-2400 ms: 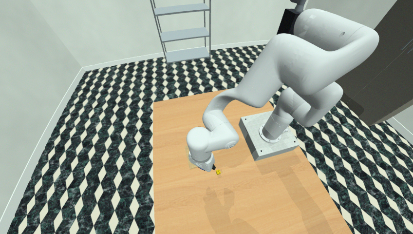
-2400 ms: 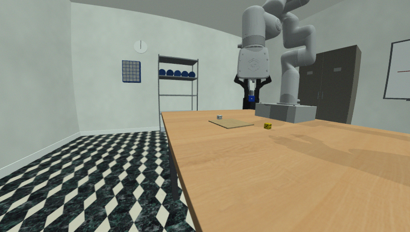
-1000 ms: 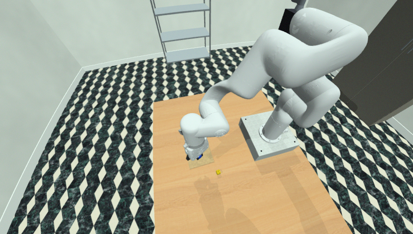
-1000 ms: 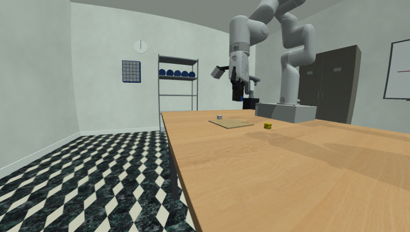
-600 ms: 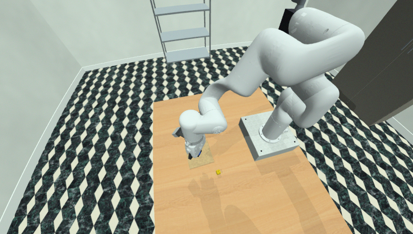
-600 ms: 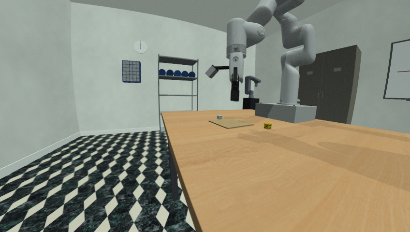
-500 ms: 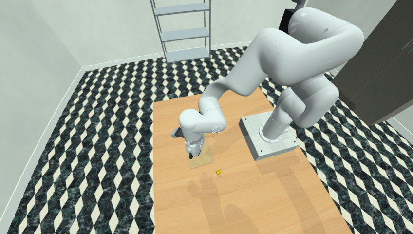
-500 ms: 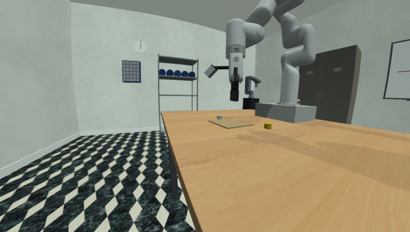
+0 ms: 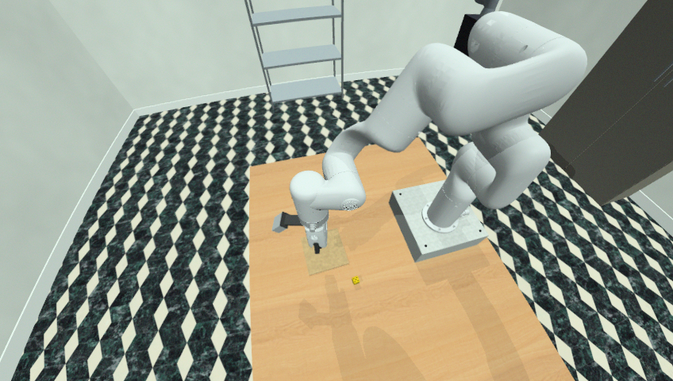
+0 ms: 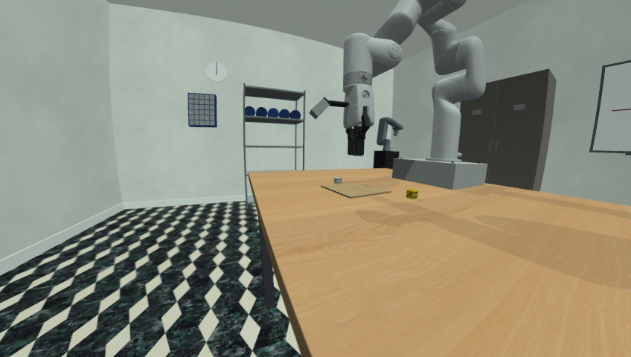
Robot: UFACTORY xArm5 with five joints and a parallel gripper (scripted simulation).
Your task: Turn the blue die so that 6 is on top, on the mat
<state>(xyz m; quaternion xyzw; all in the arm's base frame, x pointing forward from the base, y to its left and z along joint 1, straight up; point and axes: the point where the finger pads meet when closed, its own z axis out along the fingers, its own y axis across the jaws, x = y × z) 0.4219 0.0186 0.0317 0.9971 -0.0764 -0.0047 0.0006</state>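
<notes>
My gripper (image 9: 317, 248) points straight down, well above the tan mat (image 9: 325, 252). In the exterior view the gripper (image 10: 355, 149) hangs high over the mat (image 10: 355, 190). Its dark fingers stand close together, shut on the blue die. The fingers hide the die in both views, so I cannot read its faces. A yellow die (image 9: 356, 280) lies flat on the table just off the mat's near right corner, and it also shows in the exterior view (image 10: 411, 193). A white die (image 10: 338, 180) lies flat on the table beside the mat's far left edge; in the top view the arm hides it.
The grey robot base (image 9: 436, 219) stands on the table right of the mat. The table's left edge runs close to the mat. A metal shelf (image 10: 273, 132) stands on the floor behind the table.
</notes>
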